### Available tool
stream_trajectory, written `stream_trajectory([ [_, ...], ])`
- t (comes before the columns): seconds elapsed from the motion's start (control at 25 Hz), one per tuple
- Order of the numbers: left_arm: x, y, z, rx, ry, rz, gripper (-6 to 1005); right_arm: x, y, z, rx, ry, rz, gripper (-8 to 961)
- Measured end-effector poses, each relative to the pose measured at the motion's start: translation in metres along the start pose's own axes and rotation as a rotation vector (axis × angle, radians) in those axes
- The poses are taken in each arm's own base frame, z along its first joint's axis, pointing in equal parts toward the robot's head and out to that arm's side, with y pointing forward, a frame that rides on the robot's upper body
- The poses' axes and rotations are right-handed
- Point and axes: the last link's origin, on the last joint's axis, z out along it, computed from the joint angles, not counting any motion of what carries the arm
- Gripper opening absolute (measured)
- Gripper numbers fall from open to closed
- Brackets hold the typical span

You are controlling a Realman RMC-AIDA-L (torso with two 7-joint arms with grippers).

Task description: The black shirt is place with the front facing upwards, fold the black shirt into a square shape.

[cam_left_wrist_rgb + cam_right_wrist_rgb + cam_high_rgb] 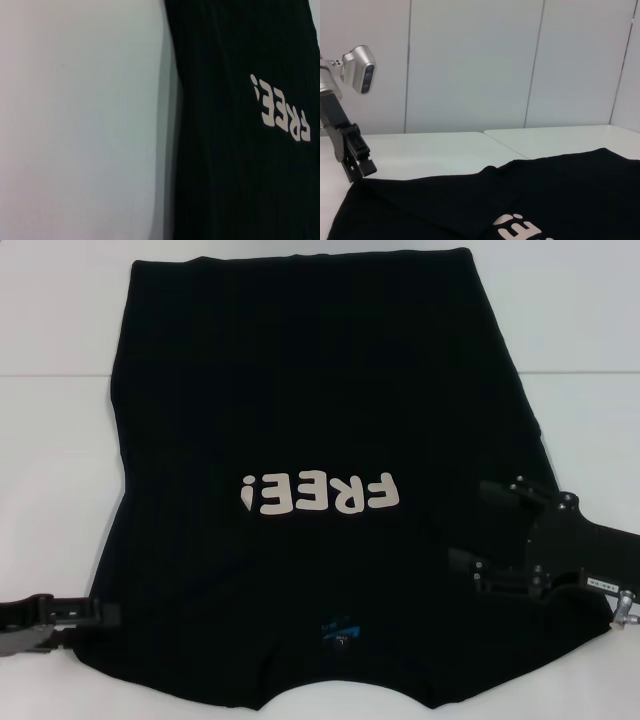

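The black shirt point(320, 440) lies spread front-up over the middle of the white table point(60, 440), its "FREE!" lettering point(320, 493) upside down from the robot's side, and the blue neck label point(343, 632) close to the table's near edge. The collar end is towards the robot, the hem towards the far edge. Both sleeves seem already tucked in, since the sides run fairly straight.

The left gripper point(100, 613) sits low at the shirt's near left corner, right against the cloth edge; its fingers are apart, but I cannot tell whether it has any fabric. The right gripper point(490, 535) rests over the near right part of the shirt with its two fingers spread apart, one above the other in the head view, holding nothing that I can see.

To my eye the step in hand is taking the two near corners so the collar end can be carried over towards the hem. Doing it well means each claw catching the cloth at matching spots, lifting together, and keeping the fabric taut between them. The risk is one side lagging and skewing the fold.
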Motion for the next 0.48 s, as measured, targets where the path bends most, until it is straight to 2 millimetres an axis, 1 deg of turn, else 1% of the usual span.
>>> stream_trajectory([
  [0.28,0.0012,-0.001,-0.0002,0.026,0.007,0.028,821,-0.0024,-0.0002,-0.0004,0.0,-0.017,0.005,950],
  [0.48,0.0,-0.0017,0.0006,0.033,-0.003,0.044,607,-0.0025,-0.0002,-0.0003,0.005,-0.021,0.011,949],
])
